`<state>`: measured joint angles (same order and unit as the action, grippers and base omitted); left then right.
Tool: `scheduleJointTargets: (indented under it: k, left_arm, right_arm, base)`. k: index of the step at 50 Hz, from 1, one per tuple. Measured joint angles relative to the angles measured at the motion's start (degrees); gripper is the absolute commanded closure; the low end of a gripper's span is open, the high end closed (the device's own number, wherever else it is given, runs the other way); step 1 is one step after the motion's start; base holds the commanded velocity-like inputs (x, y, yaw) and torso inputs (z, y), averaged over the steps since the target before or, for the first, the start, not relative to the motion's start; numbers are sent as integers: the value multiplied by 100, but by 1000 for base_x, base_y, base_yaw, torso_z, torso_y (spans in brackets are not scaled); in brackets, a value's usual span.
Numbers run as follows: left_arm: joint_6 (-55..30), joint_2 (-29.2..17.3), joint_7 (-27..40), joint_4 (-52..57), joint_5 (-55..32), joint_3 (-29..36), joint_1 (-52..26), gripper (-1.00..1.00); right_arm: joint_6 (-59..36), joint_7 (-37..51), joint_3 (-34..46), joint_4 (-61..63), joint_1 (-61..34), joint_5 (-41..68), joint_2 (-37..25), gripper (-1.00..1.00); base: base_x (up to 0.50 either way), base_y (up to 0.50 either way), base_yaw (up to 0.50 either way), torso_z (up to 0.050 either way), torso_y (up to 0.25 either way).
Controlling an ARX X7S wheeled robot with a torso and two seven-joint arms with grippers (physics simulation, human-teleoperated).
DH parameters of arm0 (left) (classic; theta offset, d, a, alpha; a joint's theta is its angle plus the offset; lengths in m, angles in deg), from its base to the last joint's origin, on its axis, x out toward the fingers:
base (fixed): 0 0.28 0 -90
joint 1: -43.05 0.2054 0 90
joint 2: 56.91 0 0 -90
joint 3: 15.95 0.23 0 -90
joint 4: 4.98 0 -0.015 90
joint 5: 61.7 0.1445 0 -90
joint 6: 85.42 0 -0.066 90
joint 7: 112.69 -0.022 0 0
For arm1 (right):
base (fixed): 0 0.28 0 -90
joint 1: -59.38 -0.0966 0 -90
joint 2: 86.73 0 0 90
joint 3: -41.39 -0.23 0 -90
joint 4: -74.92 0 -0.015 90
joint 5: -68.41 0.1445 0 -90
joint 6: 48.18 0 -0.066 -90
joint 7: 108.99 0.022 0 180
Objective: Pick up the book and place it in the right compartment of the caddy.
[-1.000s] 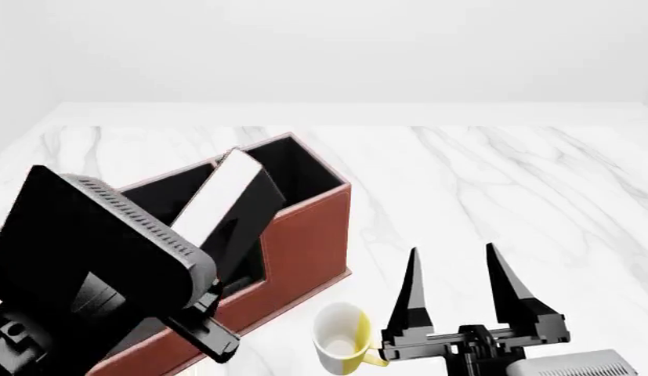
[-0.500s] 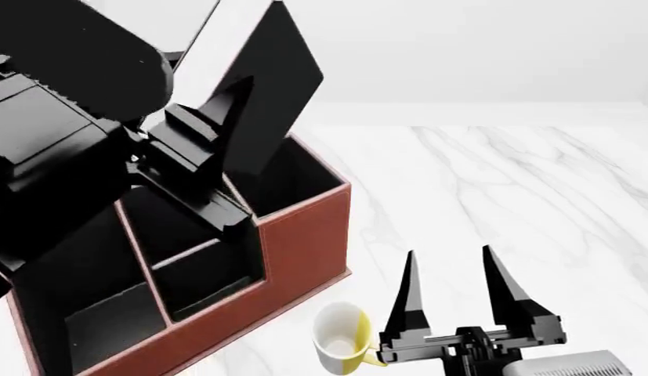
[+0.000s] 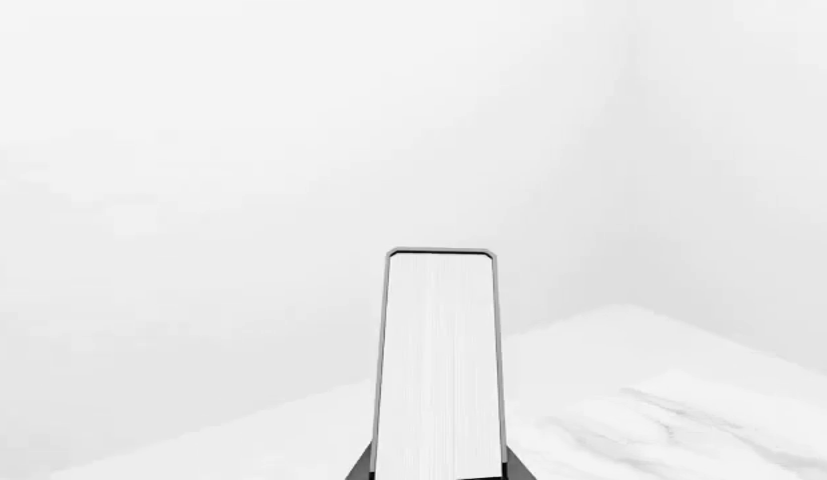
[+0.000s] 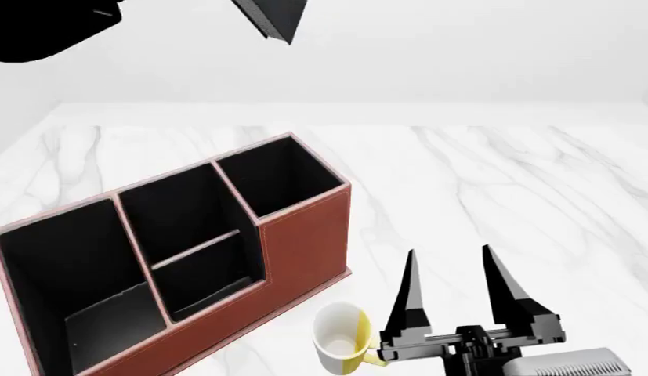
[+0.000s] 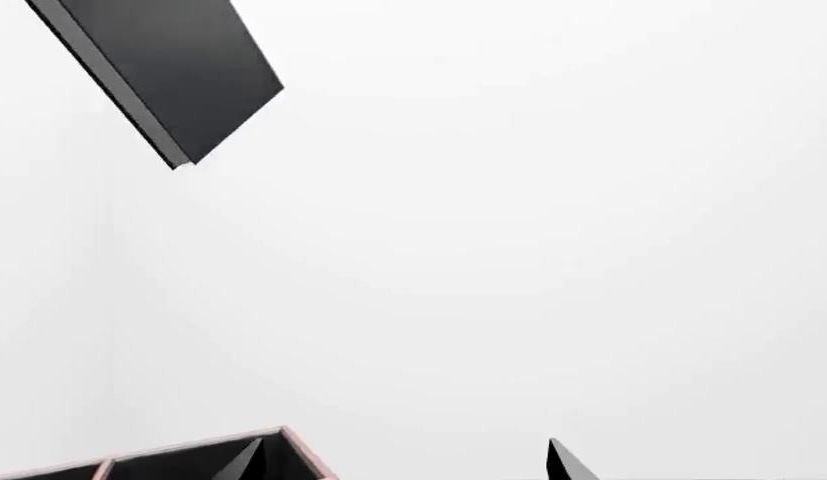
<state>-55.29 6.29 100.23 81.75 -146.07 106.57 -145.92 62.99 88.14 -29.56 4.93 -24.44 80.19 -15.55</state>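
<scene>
**Book held high above the caddy, right arm idle by the mug**

The book [image 4: 273, 17] is up in the air at the top of the head view, far above the tabletop [image 4: 512, 180], with only its dark lower corner showing there. In the left wrist view the book [image 3: 439, 365] stands on end with its white page edges facing the camera, and the left end effector [image 3: 439, 470] grips its lower end; only the tips of the two fingers show on either side of the book, closed against it. From the right wrist view the book [image 5: 160, 70] appears as a tilted dark slab against the pale wall.

The caddy [image 4: 302, 243] sits on the marble tabletop at the left, running from near left to far right. Its right compartment [image 4: 280, 182] is the far end section, black inside, with nothing in it. The middle section has a shelf across it, and the wide section lies nearest.

The right end effector [image 4: 452, 270] hovers low at the near right, its two black fingers spread apart and holding nothing. A yellow mug [image 4: 341, 337] with a white inside stands just to its left, near the caddy's front wall.
</scene>
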Motion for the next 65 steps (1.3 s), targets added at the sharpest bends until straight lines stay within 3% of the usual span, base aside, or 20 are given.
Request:
scheduleJointTargets:
  k: [18, 28, 39, 65]
  left_arm:
    - [578, 1358, -1629, -3532, 2106, 1521, -636, 100]
    - [679, 2100, -2472, -5413, 2564, 2191, -1087, 100]
    - [651, 2404, -2645, -6212, 2162, 2690, -1158, 100]
    - [794, 2538, -1891, -6861, 64, 3802, -1025, 100]
  right_arm:
    - [-28, 21, 11, 2, -16, 112, -39, -100]
    - [-29, 15, 39, -19, -23, 169, -53, -100]
    - [-19, 8, 85, -38, -14, 185, -66, -100]
    - [-20, 38, 148, -48, -9, 182, -102, -100]
  base:
    - [0, 0, 0, 0, 2]
    - [0, 0, 0, 0, 2]
    - [0, 0, 0, 0, 1]
    - [0, 0, 0, 1, 2]
